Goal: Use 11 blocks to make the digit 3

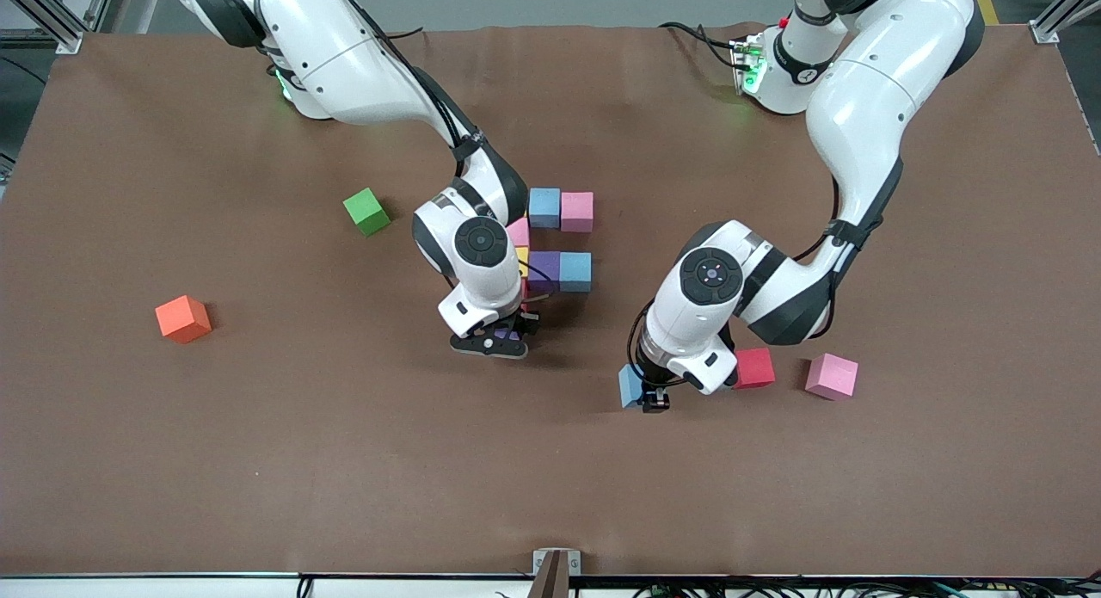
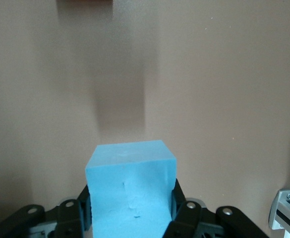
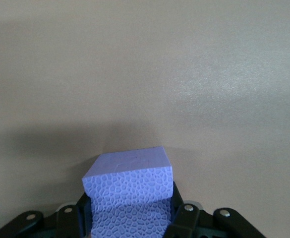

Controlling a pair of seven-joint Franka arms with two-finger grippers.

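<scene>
Left gripper (image 2: 131, 218): black fingers clamped on a light blue matte foam cube (image 2: 131, 191), its faces smooth with a faint crease, held up over bare table.
Right gripper (image 3: 130, 218): fingers clamped on a purple foam cube (image 3: 130, 196) with a pebbled, cell-patterned face, just beside the partial figure.
Partial figure (image 1: 559, 241): touching cubes of blue, pink, purple, blue and yellow, partly hidden by the right arm.
Red foam cube (image 1: 754, 367): loose, nearer the front camera than the partial figure, toward the left arm's end.
Pink foam cube (image 1: 832, 376): beside the red one.
Green cube (image 1: 366, 212) and orange cube (image 1: 182, 319): toward the right arm's end.
Table (image 1: 258, 460): brown, matte mat.
</scene>
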